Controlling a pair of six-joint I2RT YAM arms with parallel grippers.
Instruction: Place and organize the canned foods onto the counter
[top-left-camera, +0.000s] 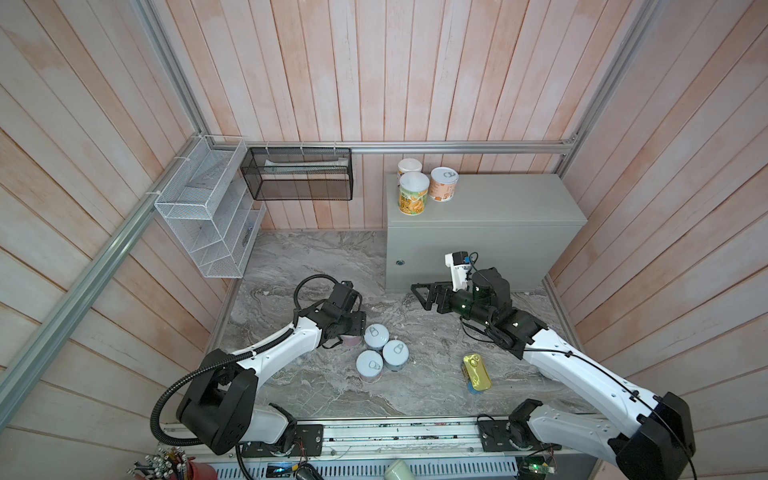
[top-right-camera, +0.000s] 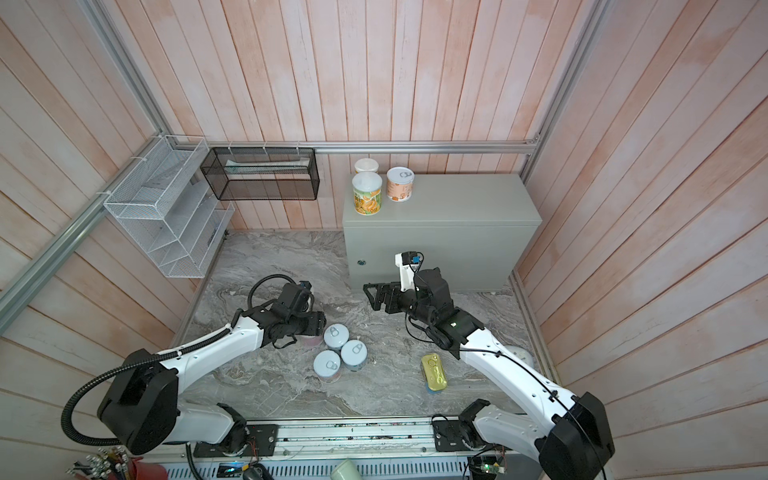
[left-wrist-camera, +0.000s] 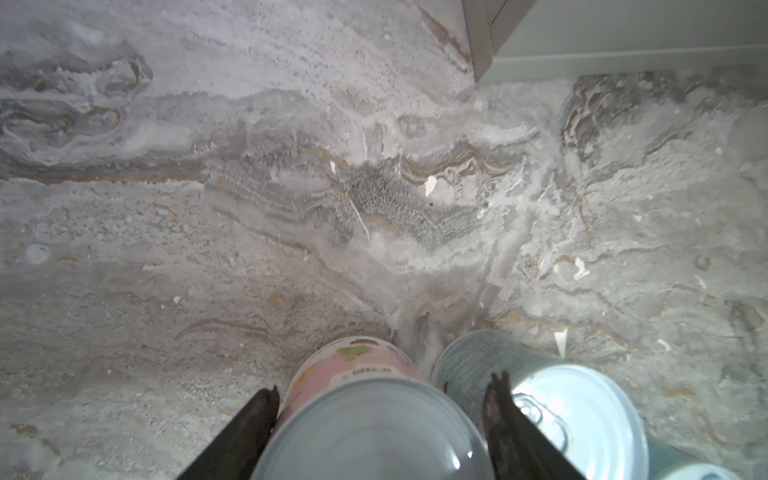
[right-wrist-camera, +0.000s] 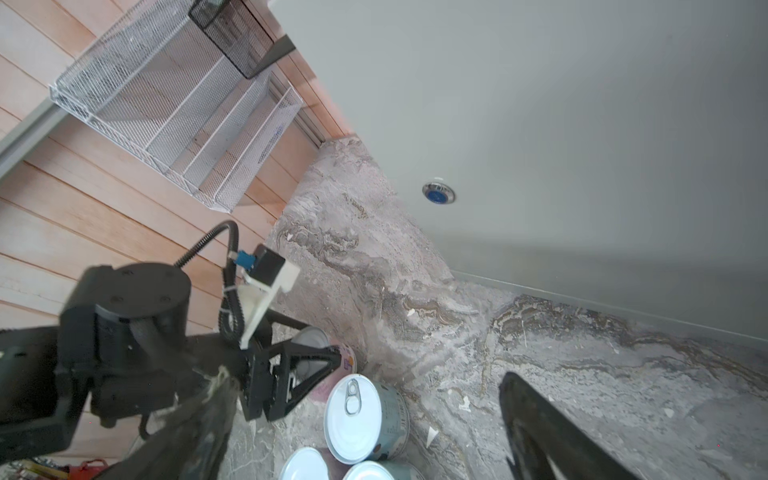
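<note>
**Item 1: pink can**. Short round tin with a pastel pink label and a plain metal end up.
- Place: between the fingers of the left hand, which is clamped on its side wall. Whether it stands on the marble-patterned surface or hangs just clear of it cannot be told.
- Handling, judged: rigid, and weighty if full. The glossy wall may slip, so it is best held across the round wall at mid-height.
- Writing: one dark printed line and a green patch, too blurred to read.

**Item 2: three pull-tab cans**. Two pale blue-green labels, one pinkish.
- Place: clustered just beside the left hand, the nearest almost against one finger.
- Handling, judged: as item 1. The nearest can is likely to be nudged when the pink one lifts.
- Writing: fine print, unreadable.

**Item 3: gold tin**. Flat oblong, ring-pull up.
- Place: on the near side of the right hand, clear of its arm and well apart from the fingers.
- Handling, judged: low and slick, so it should be taken across the narrow width.
- Writing: none visible.

**Item 4: white-lidded cans** (two, yellow-green) and **peach can**.
- Place: on the counter, well beyond the right hand.
- Handling, judged: the taller pair would be gripped on the wall below the lid.
- Writing: characters too small to read.

**Right hand**. Spread wide and empty, hanging before the counter's front near its lock.
</note>
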